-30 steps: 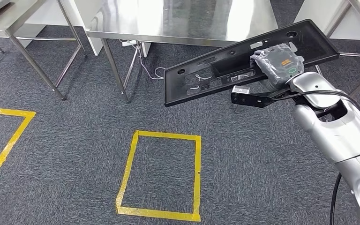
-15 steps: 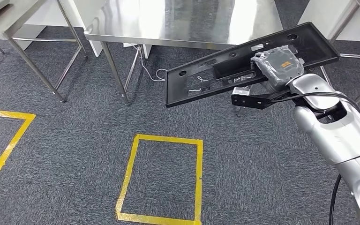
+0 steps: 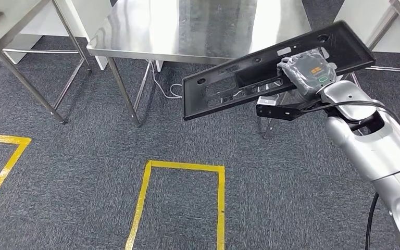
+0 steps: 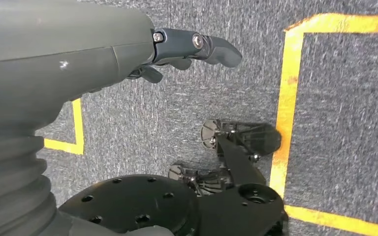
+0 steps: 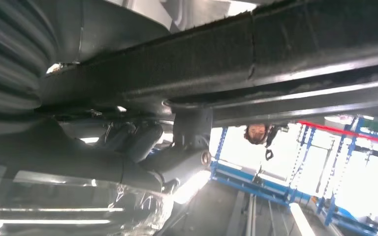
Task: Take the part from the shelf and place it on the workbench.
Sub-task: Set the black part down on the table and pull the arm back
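Since the part [image 3: 239,83] is a long, flat black plastic panel with cutouts and screw holes, I'd judge it light and fairly stiff along its length, but prone to twist and swing because so much of it cantilevers out from the grip. The right robot hand [image 3: 308,73] grips it near one end, fingers wrapped under the long edge and the palm cover on top, so most of the panel overhangs toward the robot's left, tilted with the far end lower. The right wrist view shows the panel's ribbed underside [image 5: 256,69] lying across the right robot hand's fingers [image 5: 142,140]; contact looks firm, though I cannot tell how deep the fingers reach. The surface looks like smooth moulded plastic, so probably a bit slippery under a one-sided hold; a grip nearer the middle, on a solid rail between cutouts, would balance better. The thin webs around the openings are likely the weak spots, best kept clear of pinching. The part is in the air, its upper edge overlapping the near edge of the steel table [image 3: 187,26] in the head view, not yet resting on it. The left robot hand [image 4: 197,46] hangs over the carpet near a yellow tape outline [image 4: 288,98], holding nothing, fingers loosely bent and apart. Setting down flat probably needs the panel levelled first, low end leading.
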Robot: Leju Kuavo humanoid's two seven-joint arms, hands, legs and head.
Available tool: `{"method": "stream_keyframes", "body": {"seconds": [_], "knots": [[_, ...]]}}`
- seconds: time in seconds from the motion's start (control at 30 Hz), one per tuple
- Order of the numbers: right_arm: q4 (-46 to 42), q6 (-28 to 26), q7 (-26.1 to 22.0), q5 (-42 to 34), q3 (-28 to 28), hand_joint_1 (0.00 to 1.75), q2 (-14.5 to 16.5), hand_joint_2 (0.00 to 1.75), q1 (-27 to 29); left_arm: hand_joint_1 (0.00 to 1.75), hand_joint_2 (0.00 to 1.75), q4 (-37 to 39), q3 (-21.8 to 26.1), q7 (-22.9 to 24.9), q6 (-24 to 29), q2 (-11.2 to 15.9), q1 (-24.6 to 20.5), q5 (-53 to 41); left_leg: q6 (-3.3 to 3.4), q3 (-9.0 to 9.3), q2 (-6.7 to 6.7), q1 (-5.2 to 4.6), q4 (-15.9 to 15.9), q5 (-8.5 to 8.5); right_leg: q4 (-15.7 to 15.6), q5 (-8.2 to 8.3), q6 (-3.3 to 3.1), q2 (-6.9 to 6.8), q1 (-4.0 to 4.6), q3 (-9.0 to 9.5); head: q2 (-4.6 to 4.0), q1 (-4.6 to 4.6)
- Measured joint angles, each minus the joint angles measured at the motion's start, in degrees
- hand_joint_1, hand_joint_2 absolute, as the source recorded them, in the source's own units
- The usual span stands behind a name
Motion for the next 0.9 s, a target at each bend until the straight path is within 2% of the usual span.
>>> {"method": "stream_keyframes", "body": {"seconds": [0.03,0.07,0.1,0.17,0.2,0.23,0.27,0.3,0.33,0.37,0.4,0.43,0.47,0.53,0.6,0.67,0.7,0.73,0.77,0.8,0.87,0.9], "knots": [[0.0,0.0,0.0,0.0,0.0,1.75,0.0,1.75,-0.1,0.00,1.75,0.0,0.1,0.0,0.0,-0.1,0.0,0.0,0.43,0.87,0.01,-0.05,-0.3,-0.32,1.7,-0.10,0.18,-0.08,0.06,-0.75,0.00,0.01],[0.0,0.0,0.0,0.0,-0.1,1.75,0.0,1.75,-0.1,0.00,1.75,0.0,0.1,0.0,0.0,-0.1,-0.1,0.0,0.78,1.86,-0.05,-0.07,-0.4,-0.61,4.5,-0.41,0.13,-0.15,0.05,-2.34,0.00,0.03],[0.0,0.1,0.0,0.0,0.0,1.75,0.0,1.75,-0.1,0.00,1.75,0.0,0.2,0.0,0.0,-0.1,-0.2,0.0,1.04,2.42,-0.09,-0.07,-0.4,-1.13,8.2,-1.17,-0.08,-0.21,-0.04,-4.67,0.00,0.06],[0.2,0.1,0.0,0.0,0.1,1.75,0.1,1.75,0.0,0.00,1.75,0.0,0.3,0.0,0.0,-0.1,-0.2,0.0,1.25,3.55,-0.32,-0.15,-0.4,-2.36,14.3,-4.08,-0.61,-0.24,-0.02,-10.11,0.00,0.08],[0.3,0.1,0.0,0.0,0.2,1.75,0.1,1.75,0.2,0.00,1.75,0.0,0.3,0.1,0.0,-0.1,-0.2,0.1,1.23,4.28,-0.49,-0.19,-0.4,-3.08,15.3,-5.67,-0.79,-0.25,0.00,-12.09,0.00,0.08],[0.4,0.1,0.0,0.0,0.3,1.75,0.2,1.75,0.3,0.00,1.75,0.0,0.4,0.1,0.0,-0.1,-0.1,0.1,1.15,5.15,-0.68,-0.24,-0.4,-3.82,14.4,-6.36,-0.72,-0.26,0.01,-13.13,0.00,0.08],[0.6,0.1,0.0,0.0,0.4,1.75,0.3,1.75,0.3,0.00,1.75,0.0,0.5,0.1,0.0,-0.1,0.0,0.1,1.04,6.12,-0.85,-0.28,-0.4,-4.61,11.8,-5.62,-0.32,-0.28,0.01,-13.47,0.00,0.07],[0.8,0.0,0.0,0.0,0.5,1.75,0.4,1.75,0.4,0.00,1.75,0.0,0.5,0.1,0.0,-0.1,0.0,0.2,0.89,6.89,-0.98,-0.31,-0.5,-5.42,8.2,-2.91,0.49,-0.39,-0.01,-13.38,0.00,0.11],[1.1,0.0,0.0,0.0,0.6,1.75,0.5,1.75,0.4,0.00,1.75,0.0,0.6,0.1,0.0,-0.2,0.1,0.2,0.70,7.80,-1.08,-0.40,-0.4,-6.26,4.6,1.06,1.30,-0.58,0.04,-13.12,0.00,0.12],[1.5,-0.1,0.0,0.0,0.7,1.75,0.6,1.75,0.3,0.00,1.75,0.1,0.7,0.1,0.0,-0.2,0.1,0.2,0.45,8.39,-1.22,-0.49,-0.4,-7.04,1.9,4.61,1.49,-0.74,0.15,-12.50,0.00,0.19],[1.8,-0.1,0.0,0.0,0.9,1.75,0.8,1.75,0.3,0.00,1.75,0.1,0.7,0.1,0.0,-0.1,0.1,0.2,0.20,8.79,-1.28,-0.58,-0.4,-7.66,0.2,7.38,1.17,-0.83,0.32,-12.04,0.00,0.18],[2.0,-0.2,0.0,0.0,0.9,1.75,0.9,1.75,0.2,0.00,1.75,0.1,0.7,0.1,0.0,-0.1,0.1,0.2,-0.02,9.22,-1.31,-0.66,-0.3,-8.05,-0.2,8.54,0.45,-0.85,0.45,-11.63,0.00,0.17],[2.1,-0.3,0.0,0.0,0.8,1.75,1.0,1.75,0.1,0.00,1.75,0.1,0.7,0.1,0.0,-0.1,0.1,0.2,-0.19,9.18,-1.29,-0.68,0.1,-8.16,-0.3,8.39,-0.56,-0.76,0.38,-11.05,0.00,0.20],[2.2,-0.7,0.0,0.1,0.6,1.75,1.3,1.75,0.0,0.00,1.75,0.1,0.7,0.0,0.0,0.0,-0.1,0.2,-0.67,7.42,-0.92,-0.64,3.6,-7.50,-0.7,7.82,-1.85,-0.69,-0.01,-10.05,0.00,0.14],[2.4,-1.4,0.0,0.3,0.6,1.75,1.5,1.75,0.0,0.00,1.75,0.0,0.7,-0.1,0.0,0.1,-0.1,0.1,-1.65,2.75,-0.41,-0.20,10.6,-7.46,-1.0,6.82,-2.88,-0.68,-0.30,-8.57,0.00,0.03],[2.8,-1.7,0.0,0.6,0.7,1.75,1.8,1.75,0.3,0.00,1.75,0.1,0.7,-0.1,0.0,0.0,-0.1,0.1,-2.66,-2.35,0.00,0.56,16.4,-10.26,-1.1,5.57,-3.17,-0.61,-0.44,-7.10,0.00,-0.02],[3.0,-1.8,0.0,0.7,0.7,1.75,2.0,1.75,0.5,0.00,1.75,0.1,0.7,-0.1,0.0,0.0,0.0,0.1,-2.98,-4.20,0.15,0.87,17.4,-11.95,-1.1,4.86,-3.06,-0.52,-0.52,-6.26,0.00,-0.04],[3.1,-1.8,0.0,0.8,0.7,1.75,2.1,1.75,0.6,0.00,1.75,0.1,0.7,-0.1,0.0,0.0,0.0,0.1,-3.16,-5.33,0.25,1.08,16.9,-12.82,-1.1,4.09,-2.92,-0.45,-0.63,-5.29,0.00,-0.04],[3.3,-1.8,0.0,0.9,0.7,1.75,2.2,1.75,0.7,0.00,1.75,0.1,0.7,-0.1,0.0,0.0,0.0,0.1,-3.19,-5.67,0.29,1.20,14.8,-12.23,-1.2,3.29,-2.75,-0.41,-0.72,-4.25,0.00,-0.04],[3.4,-1.8,0.0,0.9,0.7,1.75,2.4,1.75,0.7,0.00,1.75,0.1,0.7,-0.1,0.0,0.0,0.0,0.1,-3.02,-5.40,0.28,1.22,11.5,-9.81,-1.2,2.49,-2.56,-0.40,-0.78,-3.19,0.00,-0.05],[3.8,-1.9,0.0,1.1,0.8,1.75,2.7,1.75,0.8,0.00,1.75,0.1,0.7,-0.1,0.0,0.1,0.1,0.1,-2.25,-4.23,0.19,1.01,4.4,-2.27,-1.3,0.87,-2.06,-0.23,-0.68,-1.49,0.00,-0.05],[4.0,-2.0,0.0,1.1,0.8,1.75,2.9,1.75,0.7,0.00,1.75,0.1,0.7,-0.1,0.0,0.2,0.2,0.1,-1.82,-3.70,0.08,0.83,2.1,0.40,-1.6,0.07,-1.74,-0.14,-0.46,-0.78,0.00,0.03]]}}
